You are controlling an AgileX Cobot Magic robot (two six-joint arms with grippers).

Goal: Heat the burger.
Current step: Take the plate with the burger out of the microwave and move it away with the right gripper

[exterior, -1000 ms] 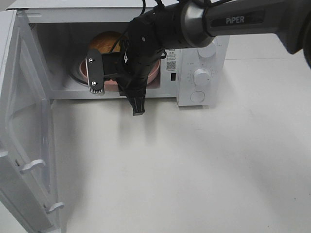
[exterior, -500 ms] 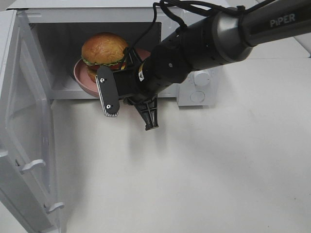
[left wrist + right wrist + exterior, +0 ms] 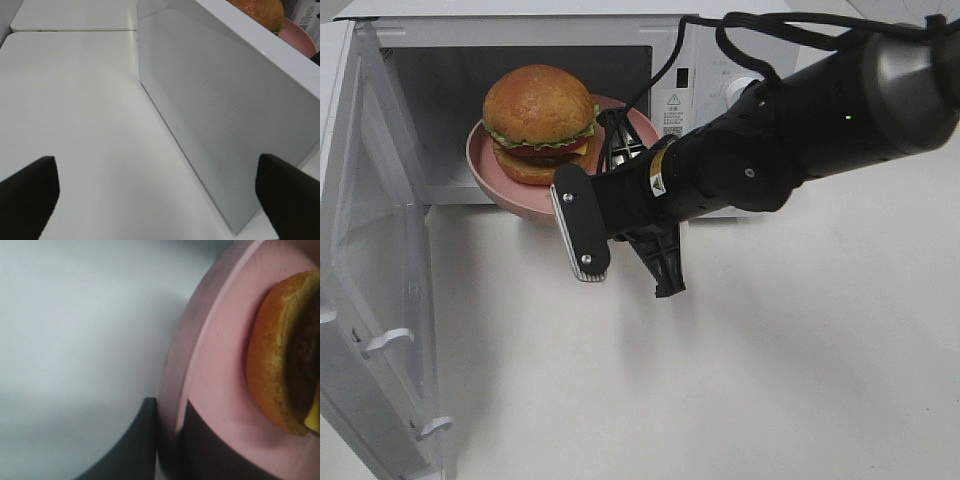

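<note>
No label reads clearly; the right gripper (image 3: 167,440) pinches the pink plate (image 3: 485,165) bearing the burger (image 3: 540,120) before the microwave (image 3: 720,70), while the left claw (image 3: 160,195) gapes beside the open door (image 3: 225,125).

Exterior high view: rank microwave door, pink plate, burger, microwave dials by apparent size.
1. microwave door, largest, though nearest the camera
2. pink plate, partly hidden by the arm
3. burger
4. microwave dials: only one dial partly visible, so unsure
</note>
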